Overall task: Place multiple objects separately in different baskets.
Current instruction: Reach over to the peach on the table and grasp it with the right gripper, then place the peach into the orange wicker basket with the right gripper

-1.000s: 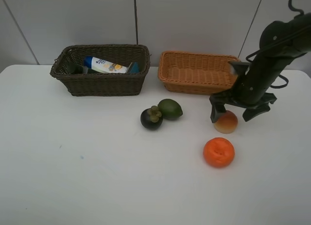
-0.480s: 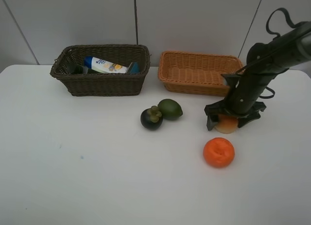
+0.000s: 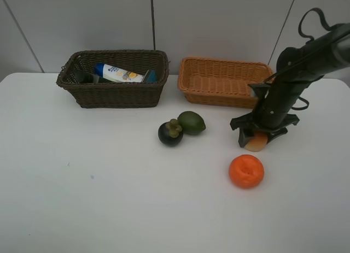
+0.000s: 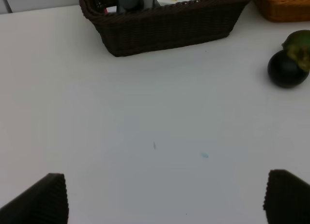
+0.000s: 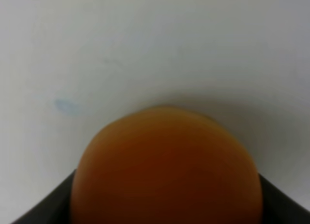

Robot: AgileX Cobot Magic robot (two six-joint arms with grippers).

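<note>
**Exterior high.** Right tool pinches the peach: yellow-orange skin, redder on top, low against the white surface. The arm hides its upper half. The orange is at 6 o'clock of it, near but apart. The green citrus and the mangosteen touch each other, at 9 o'clock of the peach. The light orange-tan basket is at 11 o'clock. The dark brown basket holds the white blue-capped bottle; its label print is blue and yellow, too small to read.

**Left wrist.** Left tool is spread wide, only two dark tips showing. The basket's contents and the citrus are cut off.

**Right wrist.** The peach fills the lower middle of the view, blurred, with dark fingers against both flanks.
</note>
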